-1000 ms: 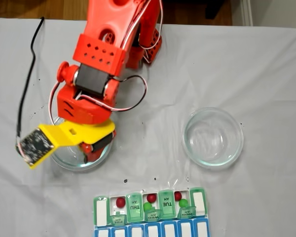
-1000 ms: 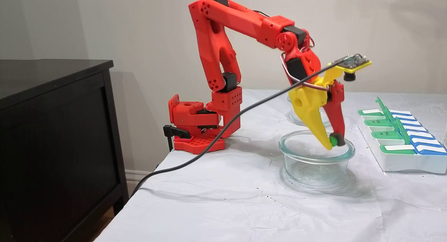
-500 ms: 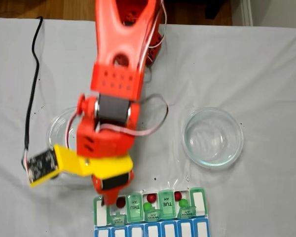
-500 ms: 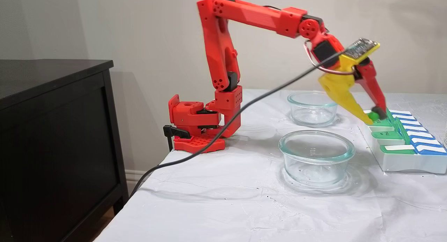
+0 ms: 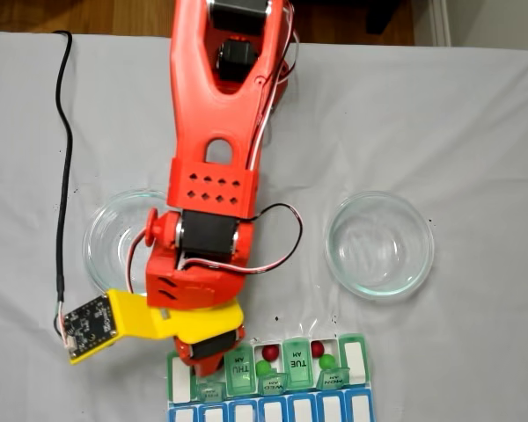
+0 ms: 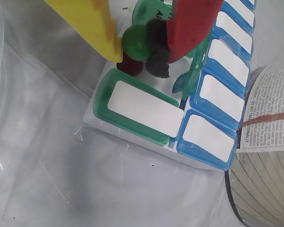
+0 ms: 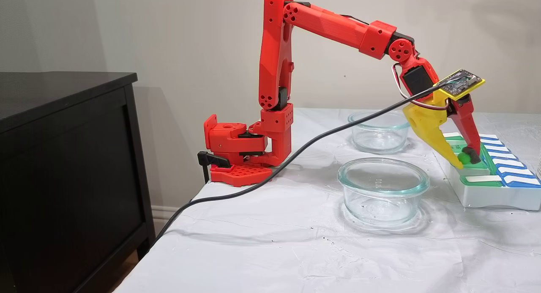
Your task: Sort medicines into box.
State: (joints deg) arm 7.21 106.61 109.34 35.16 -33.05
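A green pill (image 6: 136,42), tiny, glossy, hard and judged prone to rolling, is being pinched across its middle by the closed jaws of the gripper (image 7: 464,158) just above an open compartment of the box (image 6: 146,109). A red pill (image 6: 129,66) is lying beneath; raised green lids (image 6: 191,75) are crowding the drop.

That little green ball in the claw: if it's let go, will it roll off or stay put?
The green pill looks round and glossy, so it would probably roll freely on a flat surface. The gripper holds it right over the pill organizer, above an open compartment with a red pill, whose walls should likely trap it. It seems light enough that it might bounce.
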